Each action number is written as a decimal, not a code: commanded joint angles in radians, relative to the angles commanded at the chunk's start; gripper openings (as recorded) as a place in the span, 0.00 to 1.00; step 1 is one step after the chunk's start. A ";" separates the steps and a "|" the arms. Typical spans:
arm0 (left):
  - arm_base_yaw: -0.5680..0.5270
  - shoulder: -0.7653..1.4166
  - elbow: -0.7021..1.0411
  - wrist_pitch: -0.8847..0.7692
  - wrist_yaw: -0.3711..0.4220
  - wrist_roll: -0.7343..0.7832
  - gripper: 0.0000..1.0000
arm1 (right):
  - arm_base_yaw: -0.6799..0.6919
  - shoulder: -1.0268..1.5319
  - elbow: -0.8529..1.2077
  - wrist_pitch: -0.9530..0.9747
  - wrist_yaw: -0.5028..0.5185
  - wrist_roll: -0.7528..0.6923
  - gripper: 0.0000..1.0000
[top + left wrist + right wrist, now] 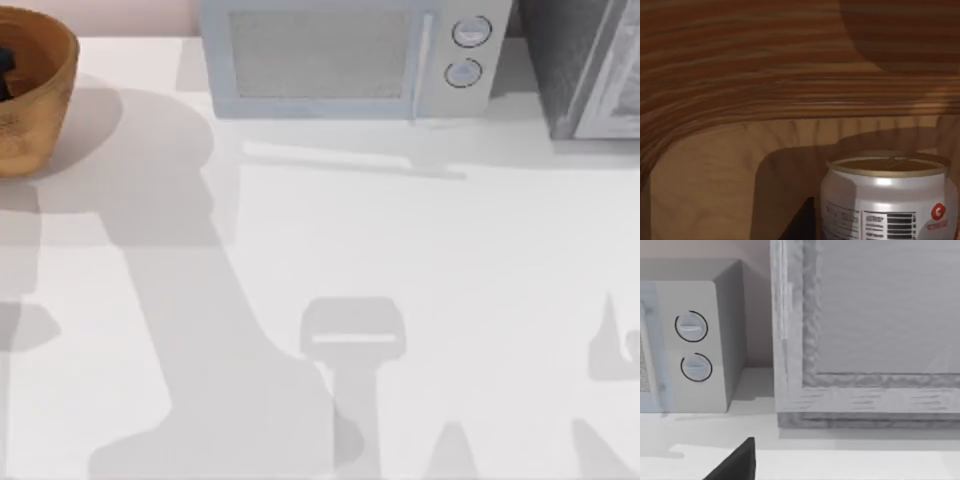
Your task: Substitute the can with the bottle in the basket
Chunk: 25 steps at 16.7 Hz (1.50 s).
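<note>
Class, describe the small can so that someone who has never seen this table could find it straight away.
Start at the grey-white microwave at the table's back edge, then go left to the large round brown wooden basket in the far left corner. Inside it stands a small white cylindrical can, upright, with a dull gold top, barcode and red label mark.

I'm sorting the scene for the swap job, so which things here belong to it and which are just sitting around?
Belongs to the job:
can, standing inside the basket
basket, at the table's far left

Just lying about:
microwave, along the back
grey textured box, far right
</note>
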 joint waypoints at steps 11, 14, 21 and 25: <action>0.000 0.000 0.000 0.000 0.000 0.000 0.00 | 0.000 0.000 0.000 0.000 0.000 0.000 1.00; 0.000 0.000 0.000 0.000 0.000 0.000 0.00 | 0.000 0.000 0.000 0.000 0.000 0.000 1.00; -0.010 -0.195 -0.154 0.064 -0.032 -0.041 0.00 | 0.000 0.000 0.000 0.000 0.000 0.000 1.00; -0.034 -0.507 -0.443 0.218 -0.090 -0.080 0.00 | 0.000 0.000 0.000 0.000 0.000 0.000 1.00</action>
